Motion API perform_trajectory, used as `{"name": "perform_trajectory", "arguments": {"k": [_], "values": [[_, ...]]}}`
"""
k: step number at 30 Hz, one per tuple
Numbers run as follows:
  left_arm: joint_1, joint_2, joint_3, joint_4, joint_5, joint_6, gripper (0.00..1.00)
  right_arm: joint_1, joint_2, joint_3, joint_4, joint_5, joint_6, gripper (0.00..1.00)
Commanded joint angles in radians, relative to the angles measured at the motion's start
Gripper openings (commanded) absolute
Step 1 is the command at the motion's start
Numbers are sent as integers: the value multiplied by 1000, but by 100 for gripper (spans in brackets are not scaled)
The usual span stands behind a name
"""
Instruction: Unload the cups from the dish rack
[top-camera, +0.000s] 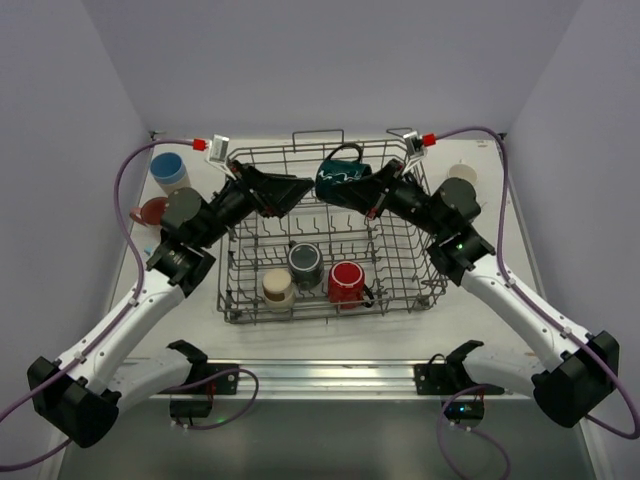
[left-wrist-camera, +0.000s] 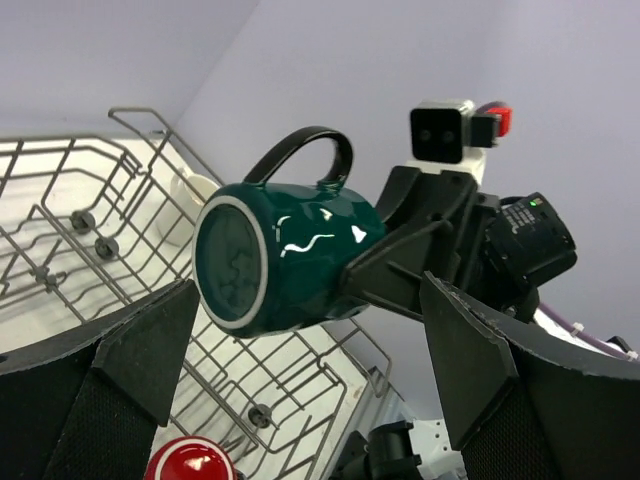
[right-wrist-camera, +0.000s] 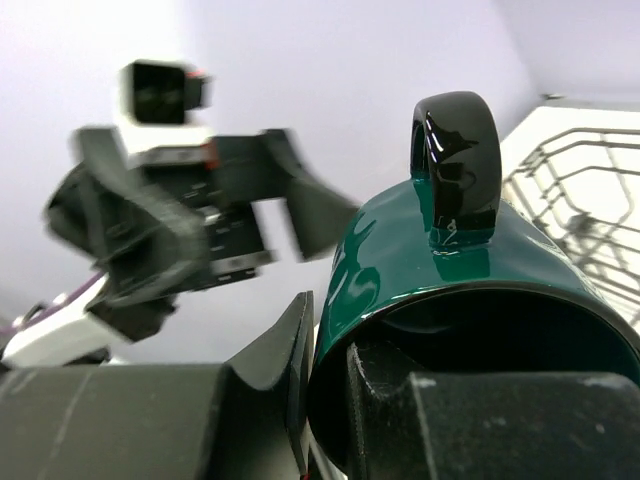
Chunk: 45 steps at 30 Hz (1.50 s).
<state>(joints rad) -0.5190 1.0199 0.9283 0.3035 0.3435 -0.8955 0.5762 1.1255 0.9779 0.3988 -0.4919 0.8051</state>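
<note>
Teal mug (top-camera: 343, 180) is hanging on its side above the dish rack's (top-camera: 330, 313) far end, where we are clamping our right fingers (right-wrist-camera: 265, 370) on its rim, one inside and one outside. Our left fingers (left-wrist-camera: 140, 370) are standing wide apart, facing its base. We are judging it stiff, glossy, slippery and breakable, so the rim or the handle suits a grip best.
</note>
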Motion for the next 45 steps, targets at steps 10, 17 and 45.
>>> {"name": "perform_trajectory", "arguments": {"k": [10,17,45], "values": [[4,-70,73,-107,-84,231,100,-58,-76,128,-146,47,-110,0],[5,-171,104,-426,-144,461,100,-275,-144,222,-535,223,-309,0],[4,-523,-220,-615,-164,656,100,-782,448,225,-762,563,-452,0]]}}
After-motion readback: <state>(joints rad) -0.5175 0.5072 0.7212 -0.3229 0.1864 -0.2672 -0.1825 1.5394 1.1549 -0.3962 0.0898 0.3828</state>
